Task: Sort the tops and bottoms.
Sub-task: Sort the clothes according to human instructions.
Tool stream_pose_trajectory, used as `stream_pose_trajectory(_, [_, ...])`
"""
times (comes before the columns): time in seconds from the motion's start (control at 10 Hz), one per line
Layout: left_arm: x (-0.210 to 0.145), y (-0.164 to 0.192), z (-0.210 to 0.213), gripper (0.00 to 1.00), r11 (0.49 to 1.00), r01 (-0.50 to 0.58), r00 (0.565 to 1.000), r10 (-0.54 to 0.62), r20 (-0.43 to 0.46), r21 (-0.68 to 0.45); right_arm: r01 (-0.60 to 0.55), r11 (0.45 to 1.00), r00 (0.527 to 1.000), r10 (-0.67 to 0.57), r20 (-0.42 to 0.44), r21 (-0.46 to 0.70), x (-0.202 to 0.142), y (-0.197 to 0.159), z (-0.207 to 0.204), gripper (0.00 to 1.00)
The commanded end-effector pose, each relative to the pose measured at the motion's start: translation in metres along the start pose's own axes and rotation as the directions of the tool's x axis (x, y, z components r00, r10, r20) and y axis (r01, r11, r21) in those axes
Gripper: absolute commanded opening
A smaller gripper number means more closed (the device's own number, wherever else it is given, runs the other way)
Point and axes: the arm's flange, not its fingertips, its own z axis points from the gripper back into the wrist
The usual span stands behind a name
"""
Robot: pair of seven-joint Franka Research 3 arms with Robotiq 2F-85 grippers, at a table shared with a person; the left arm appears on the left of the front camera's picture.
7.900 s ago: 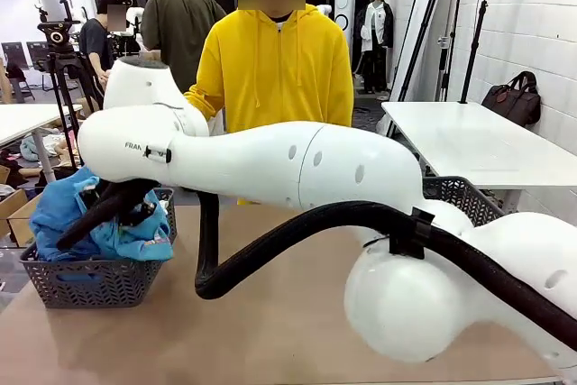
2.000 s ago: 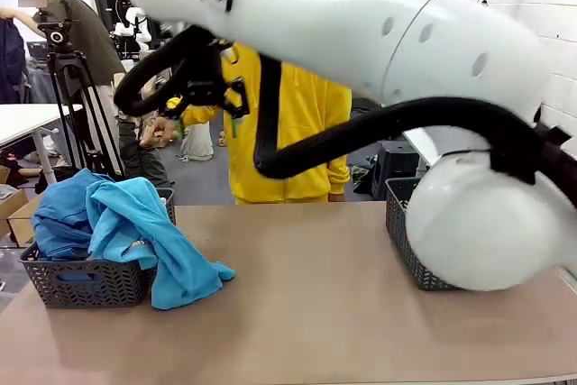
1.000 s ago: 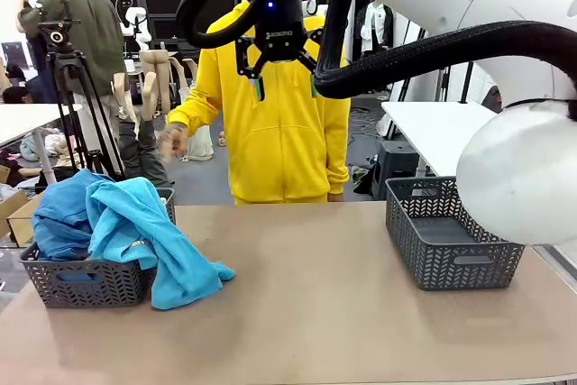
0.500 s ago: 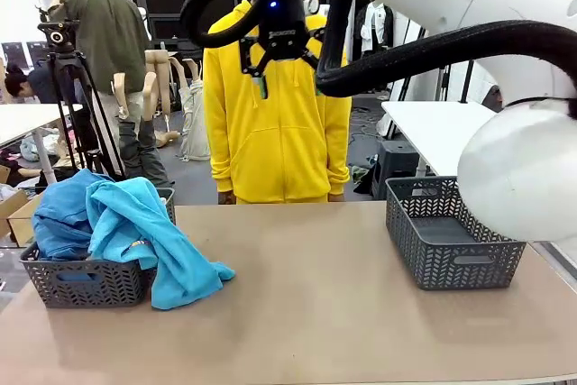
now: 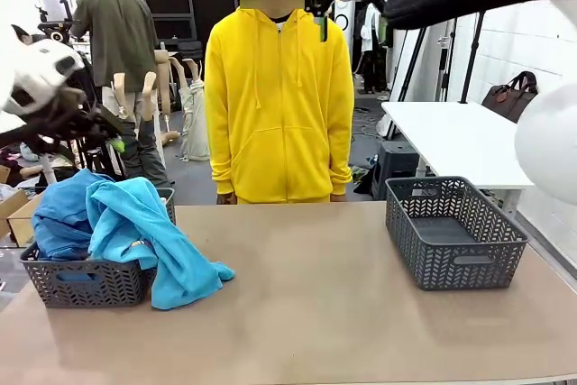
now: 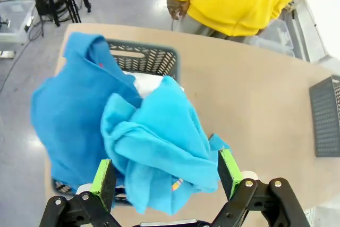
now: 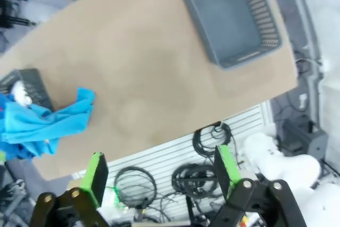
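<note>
We see a turquoise garment (image 5: 153, 241) draped over a royal blue one (image 5: 56, 218), with white cloth (image 6: 146, 83) between them, all heaped in a grey mesh basket (image 5: 86, 284) (herringbone-patterned walls). A second basket (image 5: 453, 232) is the same grey. The table (image 5: 315, 313) is tan. The person's hoodie (image 5: 279, 105) is bright yellow.

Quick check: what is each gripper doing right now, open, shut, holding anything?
Left gripper: open, holding nothing, above the turquoise garment.
Right gripper: open, holding nothing, high above the table.
</note>
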Motion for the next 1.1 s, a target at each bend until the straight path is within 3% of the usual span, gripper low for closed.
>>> stream_pose_trajectory(0.0, [-0.021, -0.008, -0.02, 1.0, 0.995, 0.09, 0.995, -0.091, 0.029, 0.031, -0.094, 0.996, 0.993, 0.094, -0.073, 0.003, -0.116, -0.133, -0.187, 1.0])
stream_pose_trajectory(0.2, [-0.028, -0.014, -0.028, 1.0, 0.977, 0.214, 0.976, -0.214, 0.042, -0.007, -0.008, 0.997, 0.99, 0.019, -0.141, 0.081, -0.11, -0.147, -0.239, 1.0])
stream_pose_trajectory(0.4, [-0.032, -0.015, -0.022, 1.0, 0.972, 0.23, 0.973, -0.228, 0.034, -0.057, 0.096, 0.98, 0.983, -0.067, -0.171, 0.172, -0.121, -0.155, -0.29, 1.0])
stream_pose_trajectory(0.5, [-0.033, -0.014, -0.016, 1.0, 0.97, 0.234, 0.972, -0.231, 0.051, -0.065, 0.071, 0.973, 0.985, -0.035, -0.167, 0.219, -0.126, -0.155, -0.292, 1.0])
stream_pose_trajectory(0.6, [-0.029, -0.025, -0.027, 1.0, 0.976, 0.217, 0.976, -0.217, 0.022, -0.01, 0.023, 0.996, 0.986, -0.008, -0.166, 0.089, 0.036, 0.001, -0.035, 1.0])
stream_pose_trajectory(1.0, [-0.029, -0.025, -0.027, 1.0, 0.976, 0.217, 0.976, -0.217, 0.022, -0.01, 0.023, 0.996, 0.986, -0.008, -0.166, 0.089, 0.036, 0.001, -0.035, 1.0])
